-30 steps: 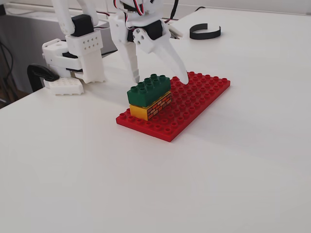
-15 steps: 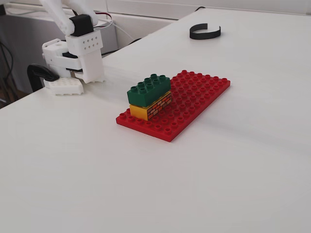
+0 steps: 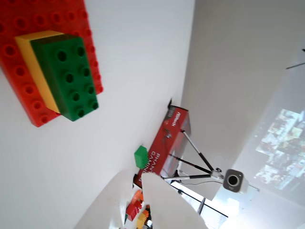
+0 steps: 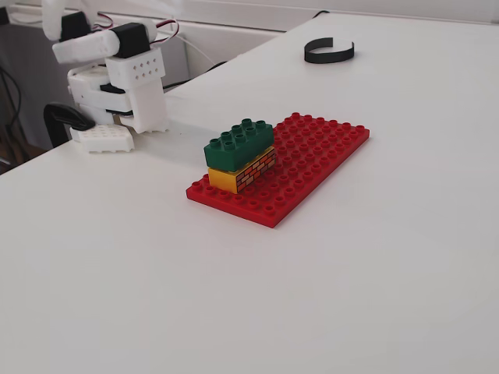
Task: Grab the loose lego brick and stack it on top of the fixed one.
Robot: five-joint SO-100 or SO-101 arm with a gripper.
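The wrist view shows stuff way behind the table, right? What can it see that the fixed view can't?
Only the wrist view shows the gripper's white fingers, a webcam on a tripod, a red box and a small green block. Only the fixed view shows the arm's white base and a black curved strip. Both show the green brick stacked on the yellow brick, on the red baseplate.
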